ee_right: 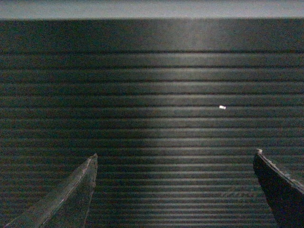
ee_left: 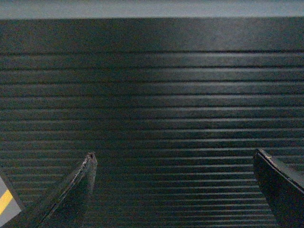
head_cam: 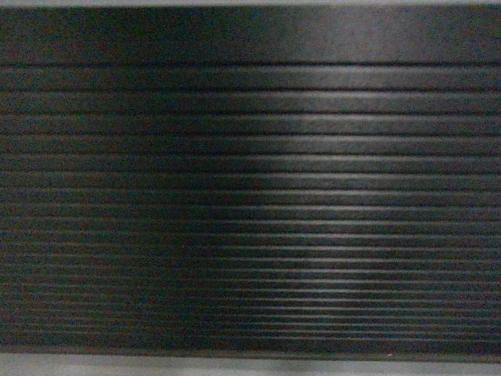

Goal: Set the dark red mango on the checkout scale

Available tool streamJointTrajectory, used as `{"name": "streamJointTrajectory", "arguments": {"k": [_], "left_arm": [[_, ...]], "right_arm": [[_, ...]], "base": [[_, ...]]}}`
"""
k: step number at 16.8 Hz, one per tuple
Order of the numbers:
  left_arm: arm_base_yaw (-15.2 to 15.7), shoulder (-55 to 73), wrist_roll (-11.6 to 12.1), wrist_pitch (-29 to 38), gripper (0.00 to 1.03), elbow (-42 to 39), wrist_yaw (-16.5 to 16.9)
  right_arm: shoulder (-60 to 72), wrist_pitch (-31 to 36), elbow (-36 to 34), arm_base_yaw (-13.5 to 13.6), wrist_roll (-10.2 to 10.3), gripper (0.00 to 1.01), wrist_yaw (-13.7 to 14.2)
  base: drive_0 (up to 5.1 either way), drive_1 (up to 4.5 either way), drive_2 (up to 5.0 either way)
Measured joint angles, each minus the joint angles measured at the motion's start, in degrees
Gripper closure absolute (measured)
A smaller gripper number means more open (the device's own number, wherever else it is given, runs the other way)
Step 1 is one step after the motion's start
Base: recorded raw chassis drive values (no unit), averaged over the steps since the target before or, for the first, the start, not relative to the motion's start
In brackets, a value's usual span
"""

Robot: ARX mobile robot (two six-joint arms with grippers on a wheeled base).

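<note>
Left claw [ee_left: 173,159]: both finger blades fill the lower corners of the left wrist view, tips spread wide, nothing between them.
Left finger, near side [ee_left: 71,194]: dark wedge rising from the lower left, tip just over the ribbed surface; contact cannot be told.
Left finger, far side [ee_left: 280,185]: dark wedge at the lower right, well apart from its partner.
Right claw [ee_right: 173,159]: same stance in the right wrist view, blades spread, gap bare.
Ribbed black surface [head_cam: 250,188]: horizontal ridges run ahead of and beneath both claws and fill the head view edge to edge. By its look it may be a checkout belt; that is a judgement.
Grey strip [ee_left: 152,8]: pale band beyond the far edge of the ribbing, ahead of each claw.
White speck [ee_right: 222,107]: small bright fleck ahead of the right claw, toward its right finger; too small to identify.
Yellow-marked corner [ee_left: 5,202]: grey patch with a yellow stripe, outside the left claw's near finger.
Dark red mango: not visible in any view.
Scale: not visible in any view.
Arm pose: both wrists point their cameras squarely across the ribbing, fingers forward and low; neither arm shows in the head view.
Reason for stance: spread, unloaded blades fit either a reach yet to come or a release already made; the views do not settle which.
</note>
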Motion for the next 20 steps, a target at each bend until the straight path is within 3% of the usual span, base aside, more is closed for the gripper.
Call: {"name": "streamJointTrajectory", "arguments": {"k": [20], "left_arm": [[0.0,0.0,0.0,-0.1,0.05,0.0,0.0]], "right_arm": [[0.0,-0.1,0.0,0.0,0.0,0.03,0.0]], "base": [[0.0,0.00,0.0]]}}
